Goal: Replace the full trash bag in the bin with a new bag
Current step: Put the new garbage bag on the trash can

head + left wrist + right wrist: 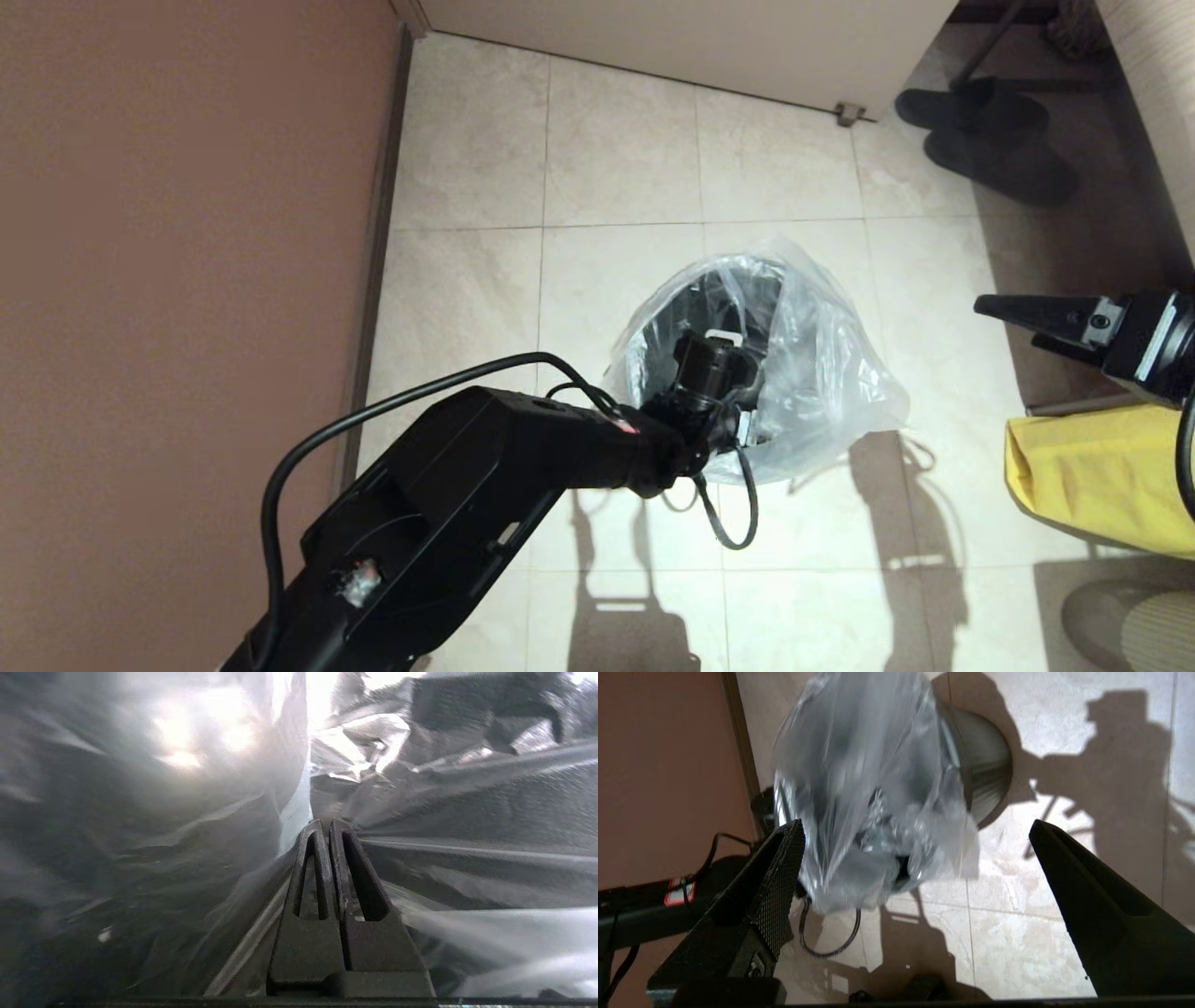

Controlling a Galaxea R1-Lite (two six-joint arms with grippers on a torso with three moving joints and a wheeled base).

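The thin transparent plastic new bag (822,373) drapes over the round dark bin (985,784). Lining is underway: the left gripper (324,828), fingers pinched on film, reaches inside the bin. The right gripper (915,830) waits beside the bin, spread empty. Next: spreading the bag's mouth around the rim.

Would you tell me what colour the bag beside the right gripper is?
Opaque yellow bag, seen best in the head view, below the right gripper.

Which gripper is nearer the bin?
Left. The left gripper is down inside the bin, among the new bag; the right gripper hangs off to the bin's right, apart.
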